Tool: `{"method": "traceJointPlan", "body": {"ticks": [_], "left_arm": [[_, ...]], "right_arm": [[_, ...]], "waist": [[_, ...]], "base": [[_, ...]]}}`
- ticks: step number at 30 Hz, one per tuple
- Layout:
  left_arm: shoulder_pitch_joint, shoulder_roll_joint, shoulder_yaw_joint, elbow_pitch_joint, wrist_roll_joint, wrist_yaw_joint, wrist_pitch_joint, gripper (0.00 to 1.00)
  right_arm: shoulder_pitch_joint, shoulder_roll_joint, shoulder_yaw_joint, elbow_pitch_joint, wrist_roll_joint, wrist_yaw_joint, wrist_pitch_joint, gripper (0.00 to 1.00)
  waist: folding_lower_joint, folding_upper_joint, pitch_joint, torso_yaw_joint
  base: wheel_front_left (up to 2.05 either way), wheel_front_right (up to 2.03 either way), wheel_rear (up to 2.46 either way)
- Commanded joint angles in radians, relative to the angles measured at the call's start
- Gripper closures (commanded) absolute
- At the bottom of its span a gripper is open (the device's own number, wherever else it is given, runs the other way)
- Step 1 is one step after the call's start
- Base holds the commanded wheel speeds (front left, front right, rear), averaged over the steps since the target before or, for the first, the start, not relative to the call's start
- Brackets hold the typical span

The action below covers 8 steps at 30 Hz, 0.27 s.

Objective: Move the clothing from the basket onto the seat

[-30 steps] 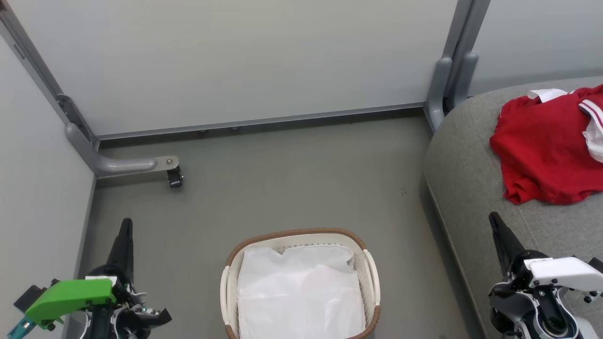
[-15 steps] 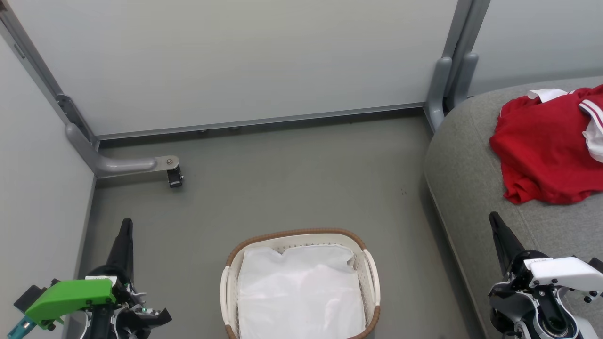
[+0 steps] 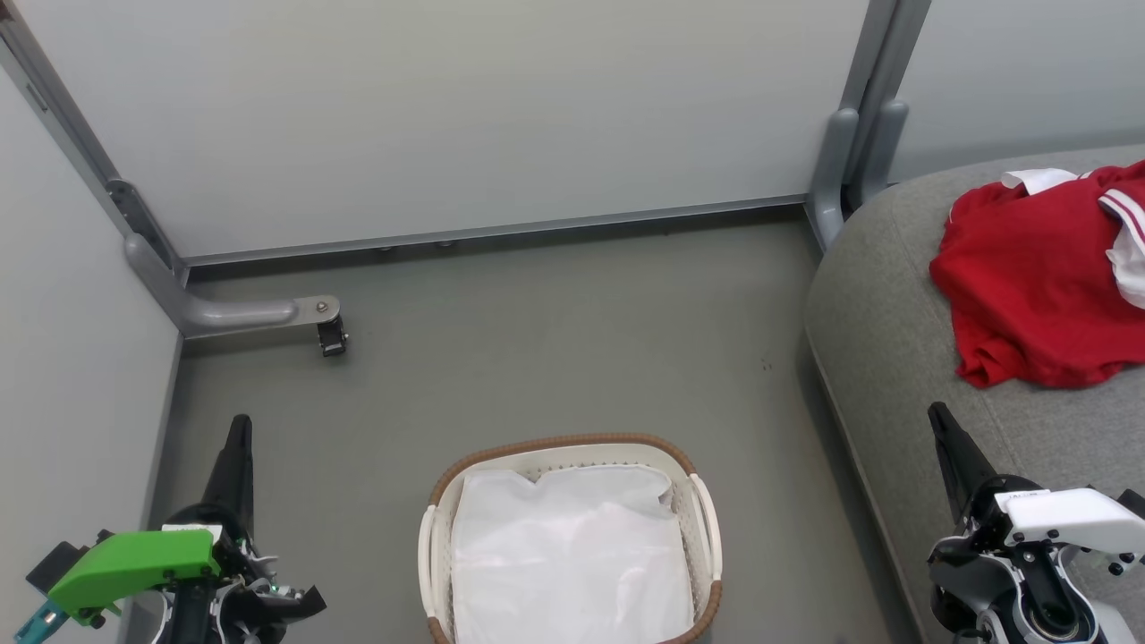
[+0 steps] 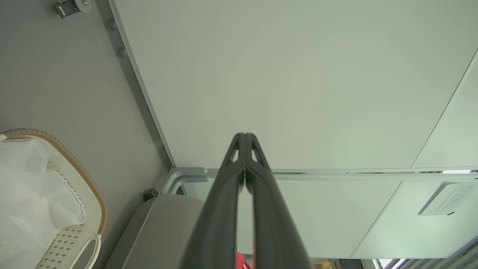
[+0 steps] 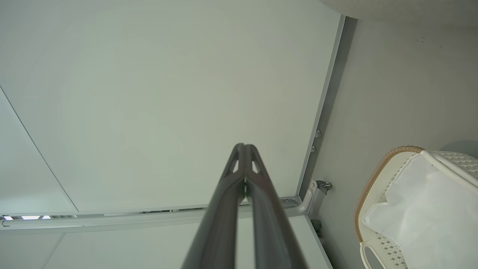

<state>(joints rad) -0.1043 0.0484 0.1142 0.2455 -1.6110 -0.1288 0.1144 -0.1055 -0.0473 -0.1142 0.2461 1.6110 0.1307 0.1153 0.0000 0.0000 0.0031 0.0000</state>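
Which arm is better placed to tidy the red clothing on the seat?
Right: the right gripper sits shut at the seat, near the clothing; the left gripper is beyond the basket.

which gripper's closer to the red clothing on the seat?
Right. The right gripper hangs shut by the seat edge, just short of the clothing. The left gripper, also shut, is beyond the basket, near the wall panel.
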Motion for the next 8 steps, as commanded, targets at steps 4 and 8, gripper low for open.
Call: {"method": "traceJointPlan", "body": {"ticks": [4,8], "left_arm": [[-0.010,0.003,0.002,-0.002,-0.004,-0.005,0.003,1.00],[-0.010,0.003,0.002,-0.002,-0.004,-0.005,0.003,1.00]], "right_arm": [[-0.006,-0.006,-0.001,-0.004,0.004,0.000,0.001,1.00],[-0.006,-0.006,-0.001,-0.004,0.004,0.000,0.001,1.00]], "waist": [[0.0000,0.0000,0.000,0.000],[0.0000,0.0000,0.000,0.000]], "base": [[0.00,0.00,0.00],[0.00,0.00,0.00]]}}
